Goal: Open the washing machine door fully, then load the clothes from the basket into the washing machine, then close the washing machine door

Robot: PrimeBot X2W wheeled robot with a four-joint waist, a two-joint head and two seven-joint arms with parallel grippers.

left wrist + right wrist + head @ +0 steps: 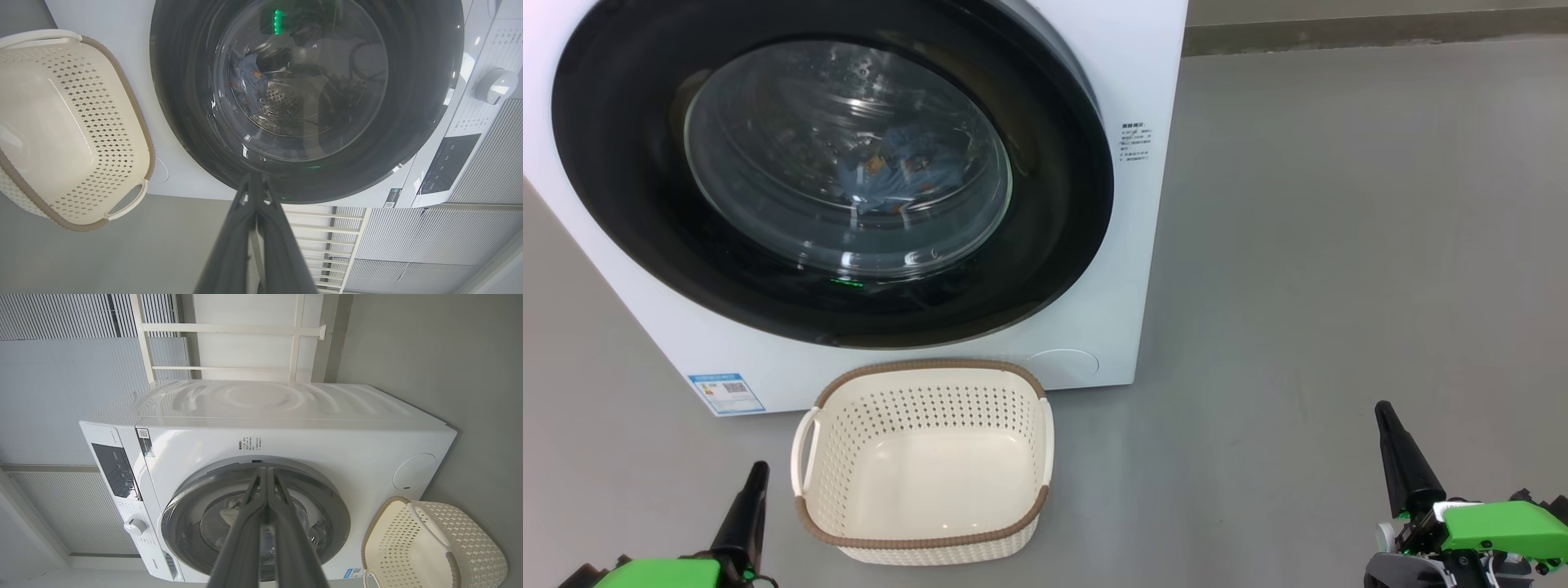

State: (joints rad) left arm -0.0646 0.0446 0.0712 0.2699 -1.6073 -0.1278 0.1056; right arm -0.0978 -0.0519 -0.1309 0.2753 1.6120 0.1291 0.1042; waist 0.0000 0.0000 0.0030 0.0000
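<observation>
Smooth matt grey floor (pixel 1339 245) runs back to a darker skirting strip (pixel 1372 37) at the far wall. On it stands the washing machine (pixel 1152 98), a glossy white box whose top and left side are cut off in the head view. The washing machine door (pixel 621 180) lies shut against the front: a wide ring of shiny black plastic around a bulging bowl of clear glass. Through that glass the clothes (pixel 890 167) lie inside the perforated steel drum (pixel 282 106), a crumpled light-blue heap with orange-brown specks. Reflections blur them, so the number of pieces cannot be told. A small blue label sticker (pixel 725 394) sits at the machine's lower left corner and a round flush cap (pixel 1062 363) at its lower right. The printed lines (pixel 1135 143) right of the door are too small to read.

Just in front of the machine's foot stands the basket (pixel 923 377), upright. It is cream plastic and rounded-rectangular, its walls pierced with small diamond holes, with a brown woven-look rim, a loop handle at each end and a smooth bare bottom.

The left gripper (pixel 758 469) hovers just left of the basket's near corner. The right gripper (pixel 1382 408) hangs well apart to the right, over the floor. Each pair of long, dark, tapered fingers is pressed together with nothing between. The left green wrist housing is cut off by the bottom edge, the right one by the right edge.
</observation>
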